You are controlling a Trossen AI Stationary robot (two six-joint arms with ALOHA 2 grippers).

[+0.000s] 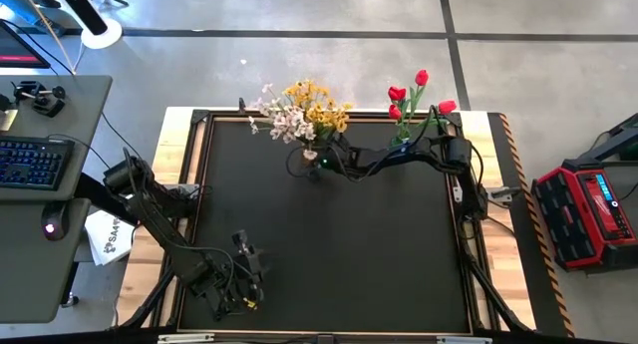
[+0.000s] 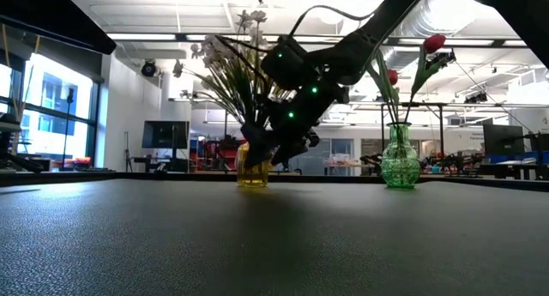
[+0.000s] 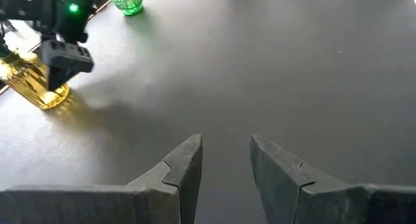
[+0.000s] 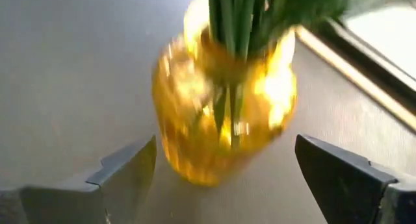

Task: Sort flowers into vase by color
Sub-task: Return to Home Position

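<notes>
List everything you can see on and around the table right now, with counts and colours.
yellow vase: one, amber glass, far side of the table, near the middle
yellow flowers: one bunch, yellow, in the yellow vase
white flowers: one bunch, white-pink, in the same vase
green vase: one, green glass, far side, toward the right
red flowers: four buds showing, red, in the green vase
table: one, black top
keyboard: one, blue-lit, on the side desk at left
red case: one, red, on the floor at right
right claw: open, one finger on each side of the yellow vase
left claw: open, empty, near-left of the table
</notes>
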